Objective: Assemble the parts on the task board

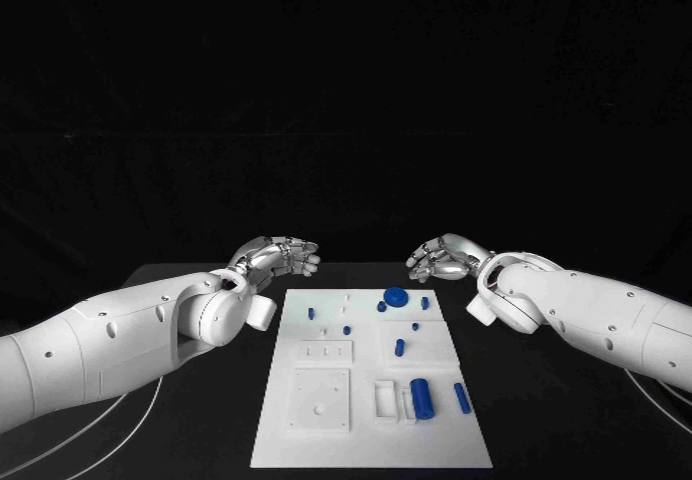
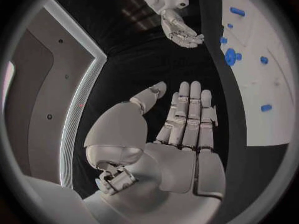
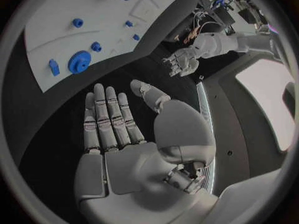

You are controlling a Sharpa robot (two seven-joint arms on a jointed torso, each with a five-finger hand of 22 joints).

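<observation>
Hovering over the black table (image 1: 173, 420) just past the far left corner of the task board (image 1: 289, 445), the left hand (image 1: 277, 257) holds nothing; in its wrist view the fingers (image 2: 190, 117) stretch out straight side by side and the thumb stands apart, palm bare. The right hand (image 1: 447, 258) hangs at the matching spot off the far right corner, likewise empty, with its fingers (image 3: 109, 117) extended and thumb spread wide. Both hands sit well apart from each other, with the board's far edge between them, and neither touches the board or any part.

On the white board, a blue gear (image 1: 395, 295) lies near the far edge, right of centre, with a small blue peg (image 1: 427, 300) just to its right. Nearer along the board come several more small blue pieces: one at the left (image 1: 310, 314), one near the middle (image 1: 348, 330), one to the right (image 1: 415, 326) and a longer one (image 1: 400, 347) below it. Closest to the robot, a large blue cylinder (image 1: 420, 397) lies beside a white raised block (image 1: 384, 402), and a slim blue bar (image 1: 462, 398) rests just to the cylinder's right.
</observation>
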